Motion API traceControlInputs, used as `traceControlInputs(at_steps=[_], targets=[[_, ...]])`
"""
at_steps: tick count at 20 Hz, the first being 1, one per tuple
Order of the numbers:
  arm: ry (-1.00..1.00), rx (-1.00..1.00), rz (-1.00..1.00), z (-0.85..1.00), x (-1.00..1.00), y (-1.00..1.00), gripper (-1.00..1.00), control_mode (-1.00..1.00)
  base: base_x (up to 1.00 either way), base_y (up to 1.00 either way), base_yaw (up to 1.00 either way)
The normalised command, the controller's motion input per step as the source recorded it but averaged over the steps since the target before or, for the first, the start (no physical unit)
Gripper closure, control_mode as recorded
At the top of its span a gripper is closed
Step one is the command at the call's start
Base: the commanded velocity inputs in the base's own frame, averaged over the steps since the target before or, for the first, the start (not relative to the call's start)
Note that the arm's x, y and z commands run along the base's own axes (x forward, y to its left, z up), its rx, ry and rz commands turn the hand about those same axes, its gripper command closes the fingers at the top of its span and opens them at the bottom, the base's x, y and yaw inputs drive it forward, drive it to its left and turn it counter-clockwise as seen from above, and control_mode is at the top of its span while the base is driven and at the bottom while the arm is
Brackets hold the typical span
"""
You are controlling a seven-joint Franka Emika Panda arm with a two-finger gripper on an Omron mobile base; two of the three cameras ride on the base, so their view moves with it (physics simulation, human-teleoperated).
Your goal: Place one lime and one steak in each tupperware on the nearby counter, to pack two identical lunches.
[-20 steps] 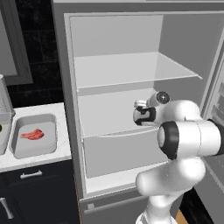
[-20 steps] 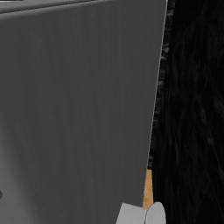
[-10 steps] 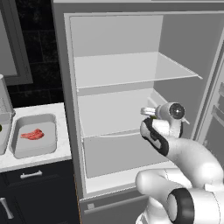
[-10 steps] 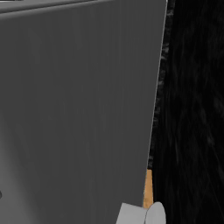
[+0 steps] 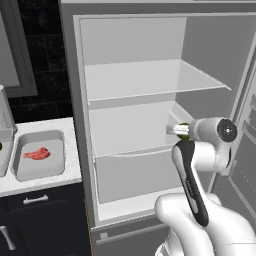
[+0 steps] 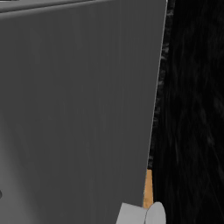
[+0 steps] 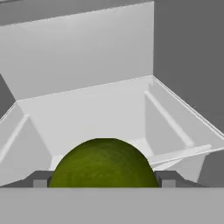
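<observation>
The lime (image 7: 103, 163) is seen held between the wide-set fingers (image 7: 40, 179) of the tool (image 5: 178, 130), in front of the middle shelf (image 5: 131, 149) of the open fridge (image 5: 150, 80). Since a second ago the arm has been swung and the tool turned toward the shelf. A steak (image 5: 37, 154) is left in the tupperware (image 5: 40, 172) on the table (image 5: 72, 150), well apart to the left.

I counted two limes (image 7: 103, 162), one steak (image 5: 37, 154), and two tupperware trays: one (image 5: 39, 156) with the steak in it, the other (image 5: 4, 150) cut off at frame edge. Fridge (image 5: 150, 115) had two shelves. One gripper (image 7: 103, 180).
</observation>
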Motion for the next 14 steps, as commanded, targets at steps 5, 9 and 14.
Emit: traceControlInputs(at_steps=[5,9,14], targets=[[0.32,0.0,0.04,0.48,-1.0,0.22,1.0,-1.0,0.0,0.0,0.0],[0.32,0.0,0.03,0.11,-1.0,0.15,1.0,-1.0,0.0,0.0,0.0],[0.15,-0.01,0.05,0.0,-0.8,0.08,1.0,1.0,-0.2,0.01,0.02]])
